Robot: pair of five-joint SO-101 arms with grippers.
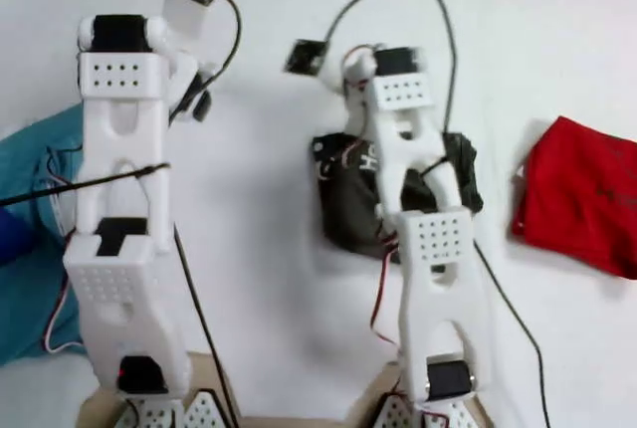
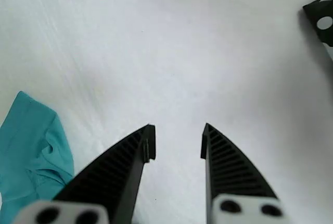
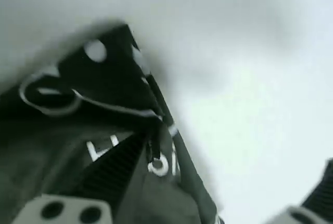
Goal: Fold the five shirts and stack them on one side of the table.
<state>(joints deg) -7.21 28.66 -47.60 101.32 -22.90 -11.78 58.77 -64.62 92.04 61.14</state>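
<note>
— Left gripper [image 2: 177, 140]?
— Jaws apart above the white table [image 2: 182, 52], teal shirt [image 2: 31, 151] near.
— Right gripper [image 3: 237, 156]?
— Spread wide over the crumpled black shirt [image 3: 78, 104]; the red shirt [image 1: 582, 194] lies well apart.

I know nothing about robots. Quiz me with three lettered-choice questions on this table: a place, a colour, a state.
1. Where does the crumpled red cloth shirt lie?
A) under the left arm
B) on a teal shirt
C) alone at the right of the white table

2. What colour is the printed cloth shirt under the right arm?
A) black
B) yellow
C) pink

3. How is the left tool?
A) shut on cloth
B) open over bare table
C) shut on a cable

1 C: it lies apart from both arms.
2 A: its cloth is black with white print.
3 B: a clear gap shows between its fingers, with bare table beneath.
</note>
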